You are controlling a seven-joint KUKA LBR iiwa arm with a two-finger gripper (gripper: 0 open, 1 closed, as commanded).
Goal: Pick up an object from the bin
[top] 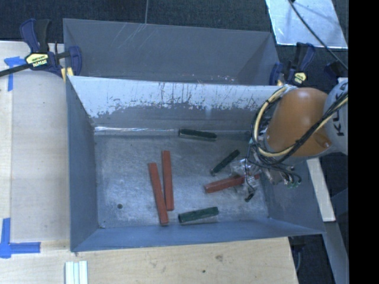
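Camera view, looking down into the grey bin (80, 158). The arm enters from the right of the frame, its orange wrist cover (299, 123) above the bin's right-hand wall. The claw (250, 185) is low over the bin floor at centre right.

The thing nearest the claw is a red-brown stick (222, 186). It lies flat and nearly level across the frame, and its right end meets the claw. Just above it and to the left lies a dark green stick (225, 161), set on a slant. Cables and wrist hardware crowd this spot, so it cannot be told whether the claw is released or clenched, or whether it grasps the stick.

Well apart from the claw are:
- two more red-brown sticks (163, 188), side by side at centre left
- a dark green bar (198, 135) by the far wall
- another dark green bar (198, 216) by the near wall

Progress, as a judgement: the approach appears complete, with the claw brought down to the stick's end. Nothing is raised, since every stick rests on the floor of the bin. A secure grip, if not yet made, and the lift clear of the bin remain to be done.
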